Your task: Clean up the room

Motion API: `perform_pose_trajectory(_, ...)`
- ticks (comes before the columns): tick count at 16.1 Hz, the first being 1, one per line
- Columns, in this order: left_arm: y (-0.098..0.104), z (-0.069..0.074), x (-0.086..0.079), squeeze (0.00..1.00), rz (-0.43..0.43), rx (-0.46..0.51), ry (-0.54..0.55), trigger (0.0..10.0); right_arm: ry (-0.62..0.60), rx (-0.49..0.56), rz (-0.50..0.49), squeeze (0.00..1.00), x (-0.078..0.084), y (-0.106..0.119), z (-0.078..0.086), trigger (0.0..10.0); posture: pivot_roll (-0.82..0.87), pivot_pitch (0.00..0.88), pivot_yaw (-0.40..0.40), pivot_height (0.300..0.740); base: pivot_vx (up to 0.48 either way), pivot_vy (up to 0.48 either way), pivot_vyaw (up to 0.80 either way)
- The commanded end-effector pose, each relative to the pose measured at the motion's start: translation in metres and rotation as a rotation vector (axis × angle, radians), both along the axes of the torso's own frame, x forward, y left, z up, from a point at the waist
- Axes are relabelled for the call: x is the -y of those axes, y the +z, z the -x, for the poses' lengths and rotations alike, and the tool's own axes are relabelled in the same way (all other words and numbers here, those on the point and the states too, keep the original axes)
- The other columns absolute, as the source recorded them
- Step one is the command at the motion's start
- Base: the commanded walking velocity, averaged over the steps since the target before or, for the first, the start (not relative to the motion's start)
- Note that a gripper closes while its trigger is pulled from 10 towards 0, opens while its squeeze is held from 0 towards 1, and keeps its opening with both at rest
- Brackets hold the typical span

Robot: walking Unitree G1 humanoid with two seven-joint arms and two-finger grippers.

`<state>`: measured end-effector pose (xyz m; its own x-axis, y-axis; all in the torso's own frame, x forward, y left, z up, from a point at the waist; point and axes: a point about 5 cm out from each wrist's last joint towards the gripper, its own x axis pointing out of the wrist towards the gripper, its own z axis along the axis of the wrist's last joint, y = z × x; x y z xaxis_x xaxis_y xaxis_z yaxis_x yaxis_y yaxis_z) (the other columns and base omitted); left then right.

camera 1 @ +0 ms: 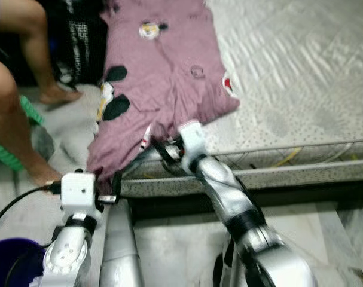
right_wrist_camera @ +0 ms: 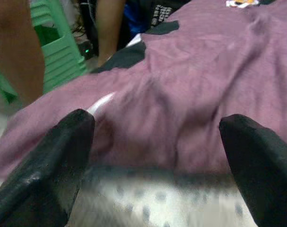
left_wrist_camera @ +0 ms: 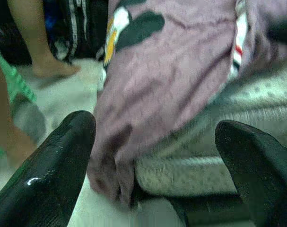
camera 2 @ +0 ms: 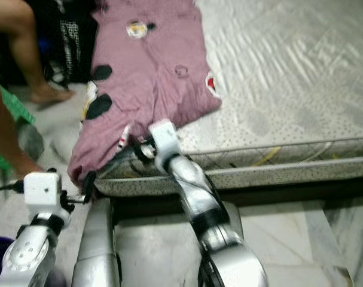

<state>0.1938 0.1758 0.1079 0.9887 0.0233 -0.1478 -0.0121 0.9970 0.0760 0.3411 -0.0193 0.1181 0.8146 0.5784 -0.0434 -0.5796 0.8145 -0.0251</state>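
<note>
Fingers of both grippers are standing spread wide, holding nothing: the left gripper [left_wrist_camera: 155, 156] is hovering at the hanging corner of a mauve garment [camera 1: 163, 78], and the right gripper [right_wrist_camera: 155, 156] is hovering at the mattress [camera 1: 301, 78] edge, facing the cloth's near hem. The garment is lying soft and wrinkled, printed with black patches and small cartoon badges, its long axis running away from the robot up the quilted, speckled mattress, one corner drooping over the side. A person's bare legs [camera 1: 31, 42] are standing beside a green plastic stool [right_wrist_camera: 63, 47].
</note>
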Motion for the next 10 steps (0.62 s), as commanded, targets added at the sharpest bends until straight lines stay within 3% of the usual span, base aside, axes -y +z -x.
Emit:
perform_pose_trajectory(1, 0.003, 0.007, -0.003, 0.00, -0.018, -0.015, 0.021, 10.0, -0.034, 0.000, -0.021, 0.00, -0.003, 0.005, -0.006, 10.0, 0.30, 0.237, -0.005, 0.490, 0.000, 0.000, 0.00)
perform_pose_trajectory(4, 0.010, 0.027, -0.004, 0.00, -0.024, -0.041, 0.040, 10.0, -0.117, 0.010, -0.081, 0.00, -0.007, 0.030, -0.025, 10.0, 0.33, 0.293, -0.005, 0.490, 0.000, 0.000, 0.00)
perform_pose_trajectory(8, 0.012, 0.039, 0.007, 0.00, -0.002, -0.086, 0.023, 10.0, -0.178, -0.053, -0.110, 0.00, -0.010, 0.037, -0.034, 10.0, 0.34, 0.341, -0.002, 0.490, 0.000, 0.000, 0.00)
perform_pose_trajectory(9, 0.012, 0.041, 0.008, 0.00, 0.002, -0.094, 0.019, 10.0, -0.178, -0.070, -0.118, 0.00, -0.012, 0.035, -0.034, 1.1, 0.34, 0.344, -0.003, 0.490, 0.000, 0.000, 0.00)
perform_pose_trajectory(10, 0.012, 0.041, 0.008, 0.00, 0.004, -0.100, 0.019, 10.0, -0.171, -0.083, -0.113, 0.00, -0.013, 0.032, -0.033, 0.0, 0.34, 0.347, -0.004, 0.490, 0.000, 0.000, 0.00)
